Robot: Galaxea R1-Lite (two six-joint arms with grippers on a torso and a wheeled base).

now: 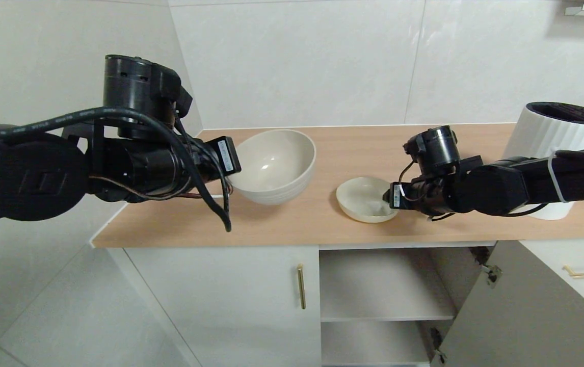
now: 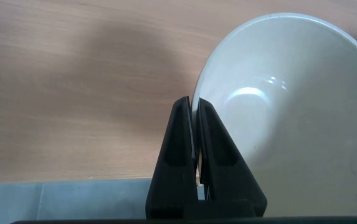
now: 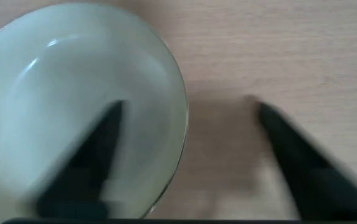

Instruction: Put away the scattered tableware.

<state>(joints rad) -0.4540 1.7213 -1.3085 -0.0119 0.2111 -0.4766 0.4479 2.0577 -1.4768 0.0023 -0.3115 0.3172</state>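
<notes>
Left gripper (image 2: 194, 102) is clamped on the big bowl's (image 1: 274, 165) rim, with the bowl tilted near the counter's (image 1: 322, 224) left end; that thin 1-point pinch could slip. Right gripper (image 3: 189, 107) gapes wide astride the small bowl's (image 1: 363, 196) rim near the front edge, so a nudge might push it off.

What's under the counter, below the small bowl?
An open cupboard with a shelf, its door swung out. What lies behind the closed door beside it is hidden.
</notes>
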